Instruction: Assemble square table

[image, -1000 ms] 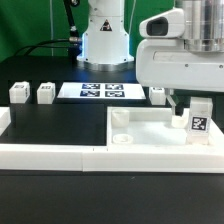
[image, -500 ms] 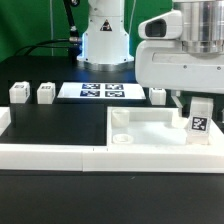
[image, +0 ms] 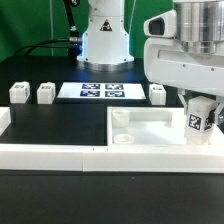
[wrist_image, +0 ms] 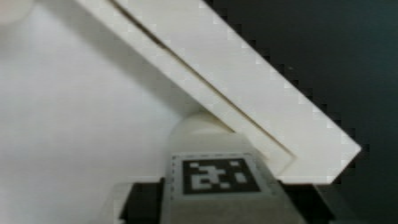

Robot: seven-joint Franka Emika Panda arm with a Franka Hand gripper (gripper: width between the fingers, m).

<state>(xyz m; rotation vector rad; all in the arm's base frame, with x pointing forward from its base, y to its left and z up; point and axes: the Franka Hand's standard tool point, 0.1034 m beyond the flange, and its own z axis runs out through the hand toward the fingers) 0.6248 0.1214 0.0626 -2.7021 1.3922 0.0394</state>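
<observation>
Since the gripper (image: 198, 108) clamps the upright leg (image: 197, 123) at a corner of the tabletop (image: 150, 130), keep it plumb; an off-axis turn would likely bind.

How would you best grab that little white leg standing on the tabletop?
The leg stands upright on the tabletop with a side either way of its tag. So probably pinch those two sides near the top, coming straight down from above.

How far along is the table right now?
Done: tabletop sits against the wall. In hand: the tool grips a leg upright on its corner; seated or not, unclear. Left: three legs lie loose at the back.
</observation>
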